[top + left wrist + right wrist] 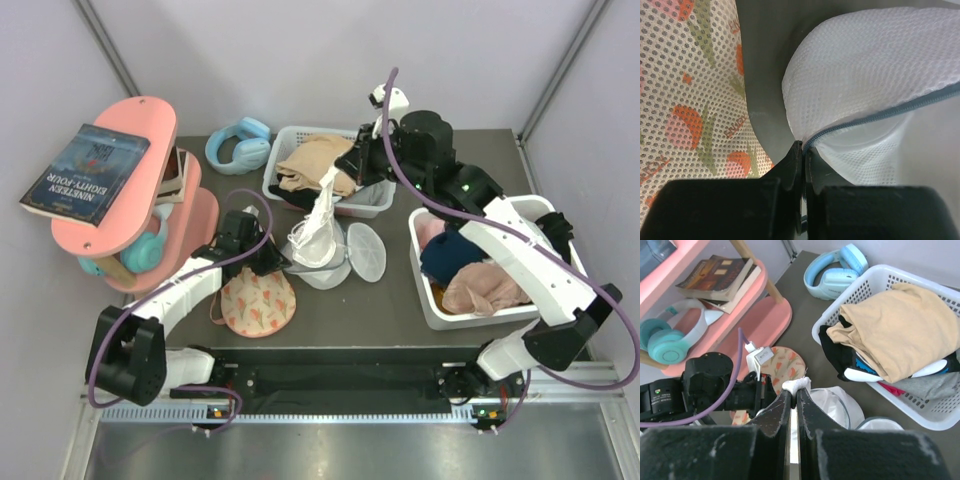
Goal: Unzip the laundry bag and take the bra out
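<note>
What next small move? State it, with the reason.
Probably move the right gripper aside and let the bra drop: it hangs pinched aloft, the left gripper clamps the laundry bag's zip rim, and the bra is still over the bag.

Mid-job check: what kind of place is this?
Probably a robot test bench staged as a laundry corner: a clothes basket, a pink shelf with a book, and plain grey walls around.

left end effector [280, 262]: low, jaws pinched | right end effector [341, 161]: held high, jaws pinched, arm stretched forward-left
</note>
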Motion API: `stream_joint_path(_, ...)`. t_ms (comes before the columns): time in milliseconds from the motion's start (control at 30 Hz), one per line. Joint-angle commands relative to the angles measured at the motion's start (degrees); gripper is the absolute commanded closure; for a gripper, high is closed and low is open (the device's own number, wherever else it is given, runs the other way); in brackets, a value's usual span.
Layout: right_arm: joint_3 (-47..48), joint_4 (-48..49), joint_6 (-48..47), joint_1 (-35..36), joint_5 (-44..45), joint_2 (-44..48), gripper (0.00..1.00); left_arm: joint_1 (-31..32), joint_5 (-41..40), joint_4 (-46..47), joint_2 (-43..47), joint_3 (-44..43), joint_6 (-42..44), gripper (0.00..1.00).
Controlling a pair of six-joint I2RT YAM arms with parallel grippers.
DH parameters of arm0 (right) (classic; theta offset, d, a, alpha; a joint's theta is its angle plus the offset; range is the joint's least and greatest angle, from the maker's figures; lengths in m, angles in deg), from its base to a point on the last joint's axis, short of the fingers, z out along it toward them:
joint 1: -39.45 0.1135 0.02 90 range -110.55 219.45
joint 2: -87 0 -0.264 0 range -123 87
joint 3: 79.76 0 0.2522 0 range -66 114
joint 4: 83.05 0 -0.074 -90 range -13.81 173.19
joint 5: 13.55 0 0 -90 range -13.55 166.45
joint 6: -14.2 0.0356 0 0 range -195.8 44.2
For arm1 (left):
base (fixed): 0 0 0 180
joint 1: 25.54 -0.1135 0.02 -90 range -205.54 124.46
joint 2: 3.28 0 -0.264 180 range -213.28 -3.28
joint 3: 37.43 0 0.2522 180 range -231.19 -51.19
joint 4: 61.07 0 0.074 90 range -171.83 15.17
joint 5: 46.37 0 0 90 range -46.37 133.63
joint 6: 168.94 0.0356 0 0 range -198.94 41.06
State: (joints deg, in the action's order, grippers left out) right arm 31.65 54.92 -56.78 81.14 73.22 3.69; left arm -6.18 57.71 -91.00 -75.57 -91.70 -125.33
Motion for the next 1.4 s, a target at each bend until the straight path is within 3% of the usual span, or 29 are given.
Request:
stream_joint_path(0, 4.0, 3.1, 0.6, -1.3, -0.3, 3.4, 1.0, 0.3, 0.0, 2.4, -0.3, -2.2, 0.2, 1.0)
stream_joint_path(467, 5.9, 1.3, 0.6, -7.2, -1.3, 6.6, 1.0, 0.2, -2.3, -1.5, 1.6, -4.9, 1.8, 1.0)
stream_joint_path(967, 18.1, -11.5, -8.9, -32.8, 2.0, 11.8, 1.0, 0.2, -4.0, -2.8, 2.9, -4.7, 2.4, 1.0)
stream_joint_path(1133, 17.6, -16.1, -10.5, -34.1, 12.8, 14.5, 1.0, 0.2, -2.9, -2.3, 1.3, -5.4, 2.7, 1.0)
stream_joint_path(1367, 6.9, -15.2, -7.0, -34.3, 23.6, 22.4, 1.0, 0.2, -1.4, -1.5, -1.5, -7.0, 3.5, 1.0)
